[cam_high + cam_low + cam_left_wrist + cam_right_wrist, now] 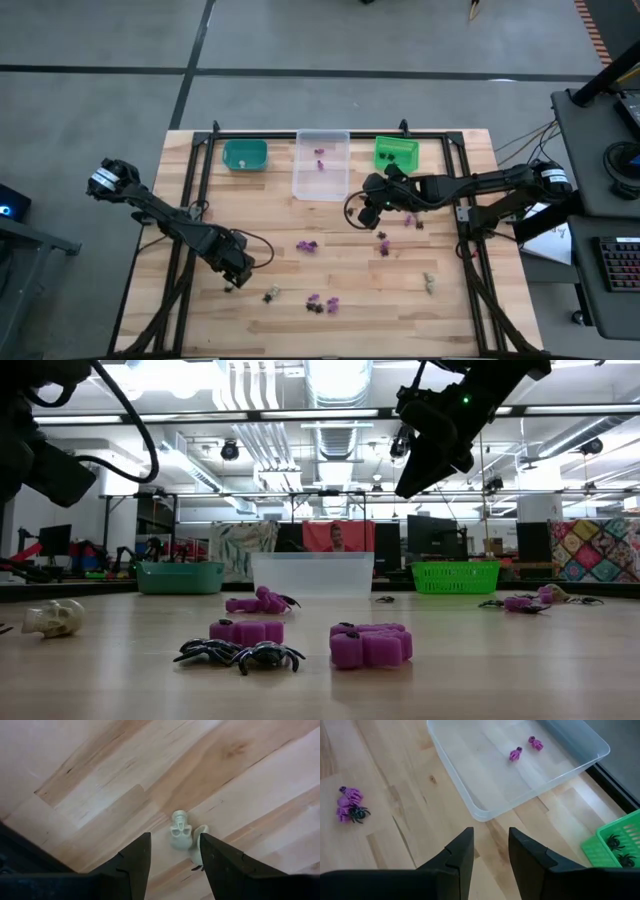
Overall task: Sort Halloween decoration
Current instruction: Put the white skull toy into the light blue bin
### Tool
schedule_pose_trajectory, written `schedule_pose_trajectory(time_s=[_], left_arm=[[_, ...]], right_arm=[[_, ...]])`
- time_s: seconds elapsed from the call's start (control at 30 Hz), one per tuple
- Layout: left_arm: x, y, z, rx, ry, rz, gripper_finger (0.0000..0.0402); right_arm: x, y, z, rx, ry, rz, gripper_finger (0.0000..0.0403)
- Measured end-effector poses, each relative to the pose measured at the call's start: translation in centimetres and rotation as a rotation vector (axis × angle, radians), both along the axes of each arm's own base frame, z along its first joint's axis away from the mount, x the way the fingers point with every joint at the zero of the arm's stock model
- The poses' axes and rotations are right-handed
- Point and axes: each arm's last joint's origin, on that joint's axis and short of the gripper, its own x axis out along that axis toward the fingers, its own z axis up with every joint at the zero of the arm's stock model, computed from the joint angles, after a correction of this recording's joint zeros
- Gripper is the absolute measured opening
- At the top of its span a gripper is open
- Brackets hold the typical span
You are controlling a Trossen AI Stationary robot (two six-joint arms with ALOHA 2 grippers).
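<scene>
A teal bin (245, 155), clear bin (322, 166) and green bin (396, 153) are sitting in a row at upper centre on the wooden table (330, 270).

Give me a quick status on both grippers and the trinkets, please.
Left gripper open, low over a beige skull. Right gripper open, empty, near the clear bin. Purple and black trinkets lie loose on the table. Nothing blocking.

Workshop, ceiling ducts (300, 430), monitors (435, 540)

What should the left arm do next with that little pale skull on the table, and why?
Probably lower and close. The left gripper hovers open, its fingers on either side of the pale skull, which lies loose on the wooden table, not yet gripped.
</scene>
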Motion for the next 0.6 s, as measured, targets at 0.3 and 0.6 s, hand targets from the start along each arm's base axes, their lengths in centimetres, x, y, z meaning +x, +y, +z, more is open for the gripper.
schedule_pose_trajectory(time_s=[0.3,0.6], left_arm=[[0.15,-0.08,-0.37,-0.016,-0.030,0.009,0.0153],[0.18,-0.13,-0.38,0.001,-0.039,0.043,0.0153]], right_arm=[[0.00,0.00,0.00,0.000,0.000,0.000,0.0105],[0.01,0.00,0.01,0.000,-0.001,0.000,0.0106]])
